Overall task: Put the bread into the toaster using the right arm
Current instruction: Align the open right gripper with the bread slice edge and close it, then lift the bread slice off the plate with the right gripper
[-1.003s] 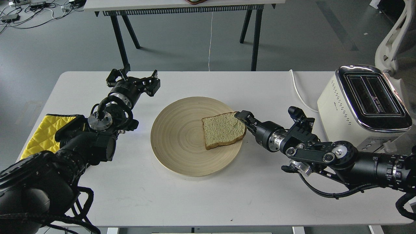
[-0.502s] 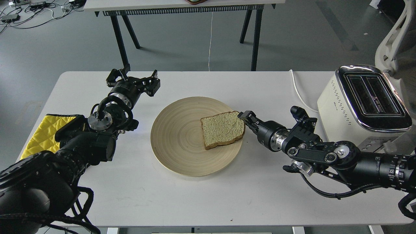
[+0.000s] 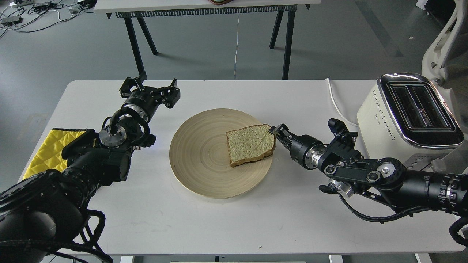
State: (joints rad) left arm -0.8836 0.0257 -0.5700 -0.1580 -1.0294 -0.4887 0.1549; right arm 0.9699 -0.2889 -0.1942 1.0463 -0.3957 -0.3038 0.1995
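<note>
On the white table in front of me a round wooden plate sits in the middle, and the bread lies flat on its right half, slightly overhanging the plate's right rim. The slice's rounded top points right, toward my right arm, and its straight bottom edge faces left toward the plate's centre, so its long axis runs roughly left to right with a slight tilt. My right gripper is at that rounded top corner, its fingers pinched together on the crust edge of the bread. The toaster stands at the far right of the table, well apart from the plate, its two dark slots open upward and running away from me; a white cord trails from it across the table between toaster and plate. My own right forearm lies low in the space between the bread and the toaster. My left gripper hovers over the table left of the plate with its fingers spread, holding nothing, and a yellow cloth lies at the left edge beneath that arm.
</note>
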